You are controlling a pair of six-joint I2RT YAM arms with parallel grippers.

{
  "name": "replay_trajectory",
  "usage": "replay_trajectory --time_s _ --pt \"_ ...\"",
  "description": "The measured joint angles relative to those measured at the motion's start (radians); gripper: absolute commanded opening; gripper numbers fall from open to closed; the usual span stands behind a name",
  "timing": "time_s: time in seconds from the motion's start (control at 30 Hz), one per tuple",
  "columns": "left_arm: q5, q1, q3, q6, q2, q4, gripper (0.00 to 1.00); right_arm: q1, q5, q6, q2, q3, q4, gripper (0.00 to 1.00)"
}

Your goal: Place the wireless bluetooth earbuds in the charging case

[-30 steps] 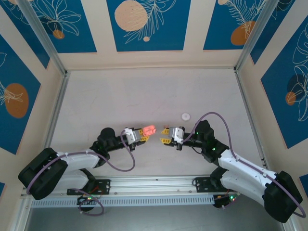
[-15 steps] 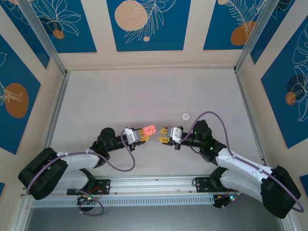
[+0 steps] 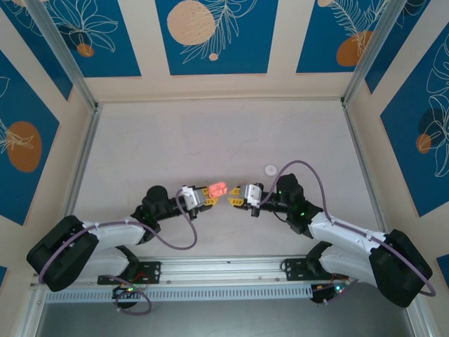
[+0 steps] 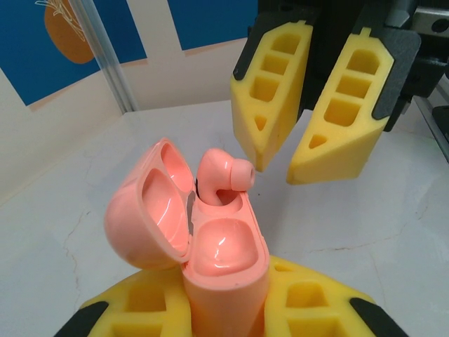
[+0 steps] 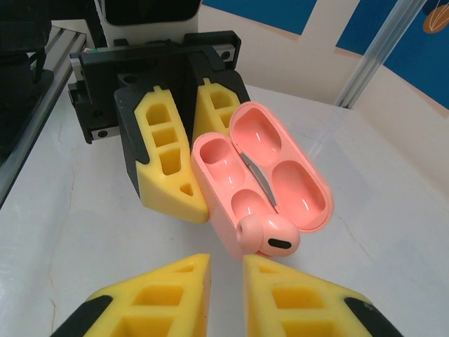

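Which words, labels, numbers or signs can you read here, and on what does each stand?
None readable. The charging case, the earbud in it and the wall panels bear no lettering; the panels show only leaf and circle drawings. The white disc is too small to judge.

Count log, overhead + both wrist cams.

- Arms: 2. Left arm (image 3: 112, 235), right arm (image 3: 351, 242).
- Tools: 2. Left tool (image 3: 212, 193), right tool (image 3: 236, 197).
- Yellow fingers (image 4: 273, 84): 2 per tool, 4 tot.
- Charging case (image 3: 217, 188): 1 pc, pink.
- Case base wells: 2. Lid hollows: 2.
- Earbud (image 4: 223, 170): 1 counted, pink.
- White round disc (image 3: 271, 169): 1, on surface (image 3: 175, 140).
- Purple cables (image 3: 309, 167): 2, 1 per arm.
- Blue panels on back wall (image 3: 210, 35): 3.
- Alu corner posts (image 3: 59, 53) at back: 2.
- Mounting rail (image 3: 224, 267) at near edge: 1.
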Motion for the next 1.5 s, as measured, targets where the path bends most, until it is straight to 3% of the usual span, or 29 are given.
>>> replay_trajectory --time_s 1.5 --pt "-0.019 0.0 0.001 0.001 -0.034 -0.047 0.11 0.02 -0.012 0.01 0.118 0.035 0.079 0.15"
